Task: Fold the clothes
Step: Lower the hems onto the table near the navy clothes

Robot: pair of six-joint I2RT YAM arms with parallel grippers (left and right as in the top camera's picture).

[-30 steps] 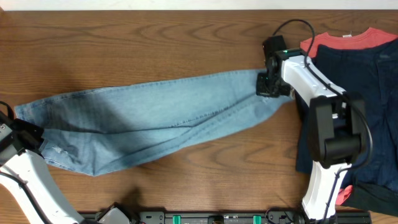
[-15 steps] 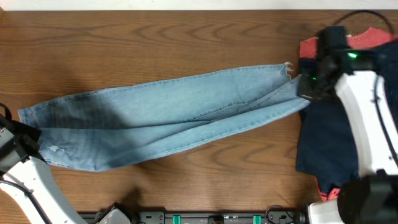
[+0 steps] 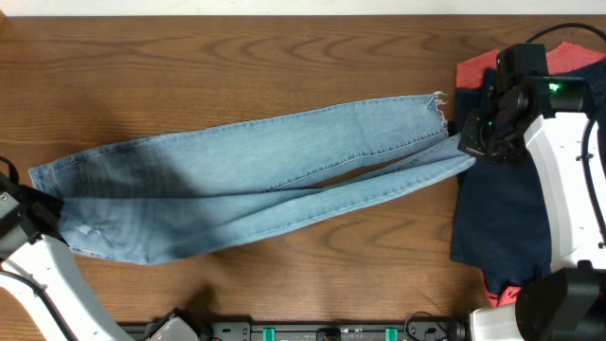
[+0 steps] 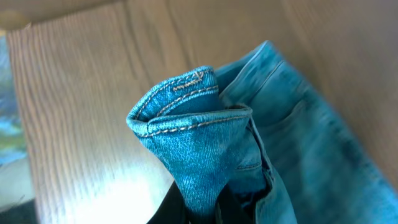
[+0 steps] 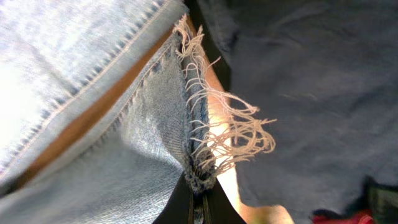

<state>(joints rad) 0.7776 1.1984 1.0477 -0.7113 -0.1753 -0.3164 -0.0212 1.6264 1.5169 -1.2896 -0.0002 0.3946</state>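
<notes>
Right now the light-blue jeans (image 3: pixel 256 180) lie stretched out long on the wooden table (image 3: pixel 237 57), reaching from the navy garment (image 3: pixel 502 208) away toward the far side of the table. The two legs lie side by side, a narrow strip of table showing between them near the navy garment. The leg farther from the robot ends in a frayed hem (image 3: pixel 438 102) that lies loose just short of the navy garment. The nearer leg's hem overlaps the navy garment's edge, and there the right gripper (image 3: pixel 469 142) has its fingers pressed together on it. The right wrist view shows the pale threads of that hem (image 5: pixel 224 137) fanning out above the pinched denim, the navy cloth behind them. At the jeans' end farthest from the navy garment, the left gripper (image 3: pixel 36 213) holds the waistband (image 4: pixel 186 118), its fingers clamped tight on a doubled fold of stitched denim that stands up from the table. A red garment (image 3: pixel 483 68) peeks out from under the navy garment.
</notes>
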